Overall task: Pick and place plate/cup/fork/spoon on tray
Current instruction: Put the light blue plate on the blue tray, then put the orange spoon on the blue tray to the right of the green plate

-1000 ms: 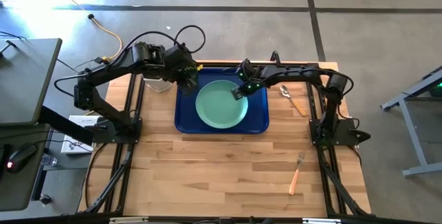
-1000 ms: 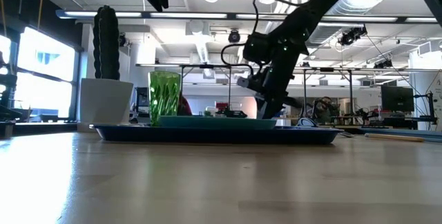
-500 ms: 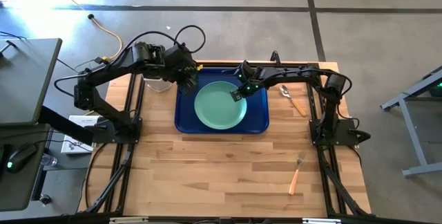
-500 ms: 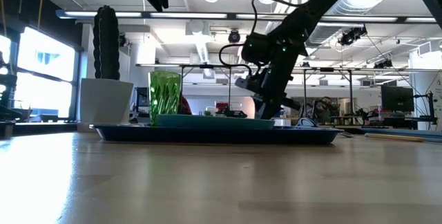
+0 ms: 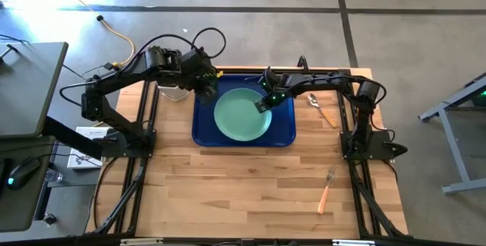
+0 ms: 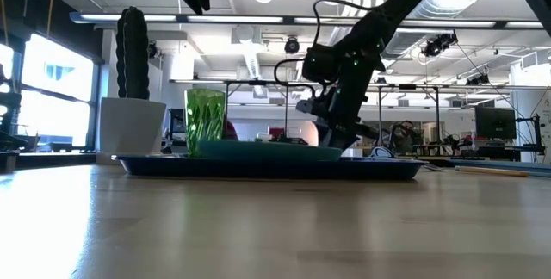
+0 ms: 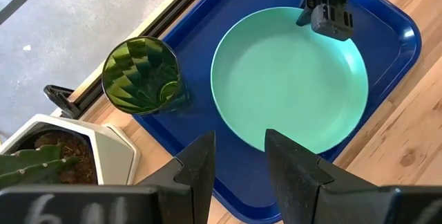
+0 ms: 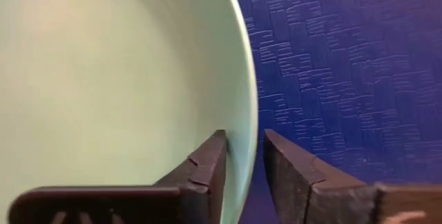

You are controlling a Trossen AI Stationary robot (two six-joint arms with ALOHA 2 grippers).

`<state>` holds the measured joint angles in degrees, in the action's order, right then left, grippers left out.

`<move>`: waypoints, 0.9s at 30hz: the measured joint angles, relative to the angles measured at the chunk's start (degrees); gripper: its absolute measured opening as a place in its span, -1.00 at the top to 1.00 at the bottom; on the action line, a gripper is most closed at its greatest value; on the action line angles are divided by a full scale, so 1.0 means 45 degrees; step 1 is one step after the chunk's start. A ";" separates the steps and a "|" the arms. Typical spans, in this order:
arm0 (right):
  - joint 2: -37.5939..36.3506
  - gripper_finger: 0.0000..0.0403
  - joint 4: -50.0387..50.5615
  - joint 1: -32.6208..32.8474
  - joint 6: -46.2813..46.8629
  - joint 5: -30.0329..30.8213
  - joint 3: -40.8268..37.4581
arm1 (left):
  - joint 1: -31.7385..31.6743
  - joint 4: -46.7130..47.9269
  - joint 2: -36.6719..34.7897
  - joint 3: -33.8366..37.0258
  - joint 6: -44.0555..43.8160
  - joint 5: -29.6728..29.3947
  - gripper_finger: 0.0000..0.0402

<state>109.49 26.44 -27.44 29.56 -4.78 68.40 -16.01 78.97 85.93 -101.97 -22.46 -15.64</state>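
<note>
The mint-green plate [image 5: 241, 115] lies flat in the dark blue tray [image 5: 285, 136] at the table's far middle. My right gripper [image 8: 242, 158] is open at the plate's right far rim [image 8: 245, 99], pointing down. One finger stands inside the rim and one outside over the tray floor, with tray showing between the rim and the outer finger. The green cup [image 7: 141, 75] stands upright in the tray's far left corner. My left gripper [image 7: 238, 158] is open and empty, high above the tray beside the cup. The spoon [image 5: 323, 109] and the fork [image 5: 326, 189] lie on the table to the right.
A white hexagonal pot with a cactus [image 7: 48, 148] stands on the table just left of the tray, close to the cup. The spoon lies between the tray and the right arm's base. The fork lies nearer the front right. Bare wood [image 5: 228, 185] fills the near half.
My right gripper has shifted only slightly at the plate's rim, a little toward the left and back again. The plate stays in the tray. My left arm has kept still.
</note>
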 joint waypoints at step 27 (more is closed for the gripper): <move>-0.0315 0.46 0.1427 -0.0243 -0.1113 0.0797 0.1229 | 0.0000 -0.0284 0.0000 0.0000 -0.0010 0.0000 0.43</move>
<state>108.07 32.86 -28.53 24.56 -1.19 73.93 -16.01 77.69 85.93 -101.97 -22.50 -15.64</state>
